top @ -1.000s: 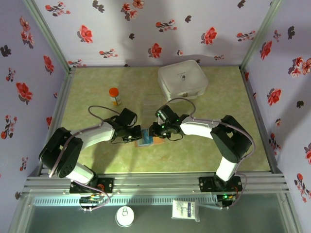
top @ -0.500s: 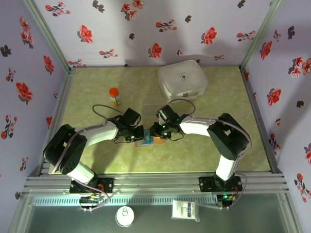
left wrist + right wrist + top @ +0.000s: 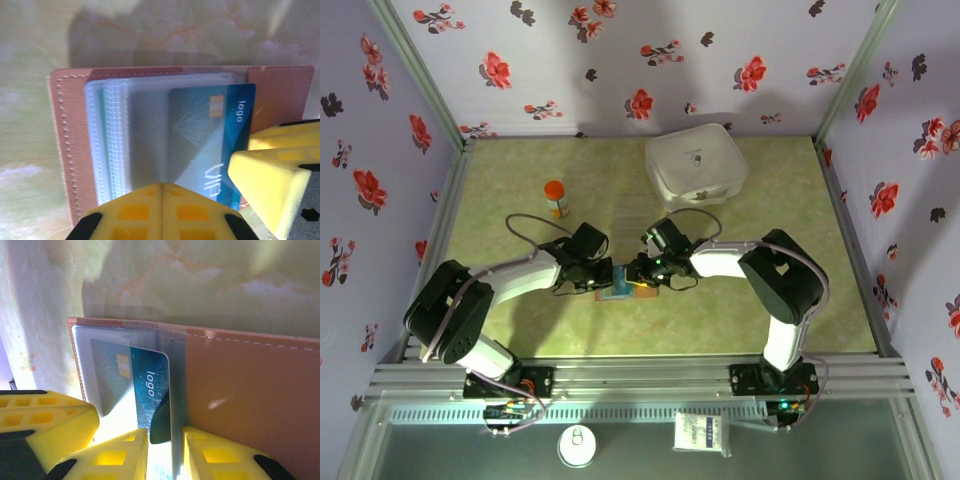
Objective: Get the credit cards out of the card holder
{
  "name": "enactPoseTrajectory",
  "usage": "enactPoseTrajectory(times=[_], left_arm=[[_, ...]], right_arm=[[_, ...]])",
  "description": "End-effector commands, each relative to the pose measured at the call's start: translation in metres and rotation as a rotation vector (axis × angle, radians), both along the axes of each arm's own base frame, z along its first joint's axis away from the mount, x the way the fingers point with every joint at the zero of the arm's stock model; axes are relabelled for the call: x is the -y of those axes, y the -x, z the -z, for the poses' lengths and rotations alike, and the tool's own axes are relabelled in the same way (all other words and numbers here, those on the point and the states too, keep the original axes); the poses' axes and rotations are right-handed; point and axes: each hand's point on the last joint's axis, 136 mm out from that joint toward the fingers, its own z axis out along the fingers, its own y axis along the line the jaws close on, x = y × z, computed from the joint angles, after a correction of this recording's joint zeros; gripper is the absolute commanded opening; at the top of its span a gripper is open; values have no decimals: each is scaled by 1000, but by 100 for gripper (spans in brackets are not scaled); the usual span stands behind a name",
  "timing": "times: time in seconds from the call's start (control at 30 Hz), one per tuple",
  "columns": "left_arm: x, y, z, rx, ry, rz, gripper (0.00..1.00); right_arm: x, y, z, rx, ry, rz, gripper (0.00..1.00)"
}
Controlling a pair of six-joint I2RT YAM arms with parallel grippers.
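The card holder [image 3: 638,293] is a tan wallet lying open on the green table, with both grippers meeting over it. Clear sleeves [image 3: 115,135] fill its left half. A blue credit card [image 3: 210,135] with a chip and "logo" print sticks partly out of a sleeve. My left gripper [image 3: 162,200] is shut, its tips pressing down on the sleeves. My right gripper [image 3: 165,445] stands narrowly open, with the long edge of the credit card [image 3: 150,385] running between its fingers. The bare leather half of the card holder [image 3: 250,390] lies beside them.
A white rounded case [image 3: 697,165] stands at the back right. An orange-capped bottle [image 3: 556,197] stands at the back left. A clear plastic tray [image 3: 632,218] lies just behind the grippers. Flowered walls close in three sides.
My left gripper has stayed in place over the holder. The right jaws have narrowed slightly around the card's edge, and the right elbow has moved left.
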Motion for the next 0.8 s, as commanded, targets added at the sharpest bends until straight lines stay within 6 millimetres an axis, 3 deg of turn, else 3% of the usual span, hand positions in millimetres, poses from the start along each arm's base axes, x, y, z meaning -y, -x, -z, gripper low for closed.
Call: enactPoseTrajectory(times=[0.0,0.27,0.6,0.77], left_arm=[[-14,-1,2,5,-94,-3,0],[-13,6,20,-46,-110,13,0],[-15,7,20,-47,-116,12,0],[-15,6,17,-36,-110,11,0]], right_arm=[[4,4,12,-47,-3,14,25],[-2,4,8,-58,-64,21,23],[-10,4,-2,-66,-141,20,17],[-2,4,1,-52,-102,31,12]])
